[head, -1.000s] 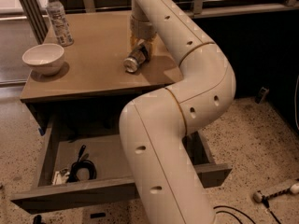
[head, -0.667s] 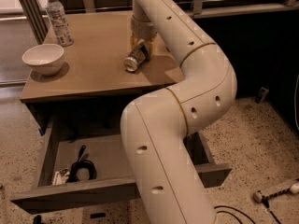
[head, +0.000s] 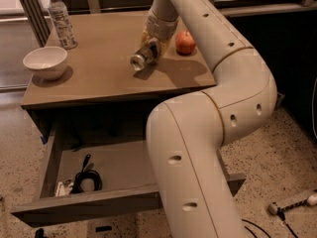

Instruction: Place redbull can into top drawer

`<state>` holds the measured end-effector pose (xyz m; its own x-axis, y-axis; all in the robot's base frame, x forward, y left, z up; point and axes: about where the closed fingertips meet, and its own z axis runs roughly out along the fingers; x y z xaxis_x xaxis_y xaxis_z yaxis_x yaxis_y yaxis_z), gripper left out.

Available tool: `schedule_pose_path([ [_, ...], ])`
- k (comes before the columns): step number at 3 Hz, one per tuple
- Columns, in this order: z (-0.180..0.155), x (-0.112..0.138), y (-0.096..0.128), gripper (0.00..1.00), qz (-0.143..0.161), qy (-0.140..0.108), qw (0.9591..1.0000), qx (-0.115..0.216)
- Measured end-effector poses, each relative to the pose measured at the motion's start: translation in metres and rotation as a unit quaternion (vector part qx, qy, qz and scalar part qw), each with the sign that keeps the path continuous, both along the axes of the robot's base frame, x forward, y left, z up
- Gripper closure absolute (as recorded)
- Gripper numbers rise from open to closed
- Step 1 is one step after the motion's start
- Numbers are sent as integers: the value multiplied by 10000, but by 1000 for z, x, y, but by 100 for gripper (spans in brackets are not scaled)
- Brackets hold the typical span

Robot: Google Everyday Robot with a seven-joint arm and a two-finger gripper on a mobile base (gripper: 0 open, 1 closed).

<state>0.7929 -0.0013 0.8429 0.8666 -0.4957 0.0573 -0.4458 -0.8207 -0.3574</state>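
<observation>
The redbull can [head: 141, 58] lies tilted, its silver end facing me, over the middle of the grey table [head: 94, 83]. My gripper [head: 151, 46] comes down from the back and is shut on the can's far end, holding it just above the tabletop, with a shadow below it. The top drawer [head: 84, 202] is pulled open under the table; my arm covers its right half.
A white bowl [head: 45, 62] and a clear water bottle [head: 62, 20] stand on the table's left side. A red apple [head: 185, 42] sits right of the gripper. A black cable [head: 85, 177] and small items lie in the drawer's left part.
The gripper with the can has shifted slightly up off the table. The apple behind the arm has come into view.
</observation>
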Motion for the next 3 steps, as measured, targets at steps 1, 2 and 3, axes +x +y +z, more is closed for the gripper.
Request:
schedule_pose_path([
  [1,25,-15,6,100,-110,-60,9968,786],
  [2,25,-15,6,100,-110,-60,9968,786],
  [3,27,-23,5,100,-53,38,9928,1194],
])
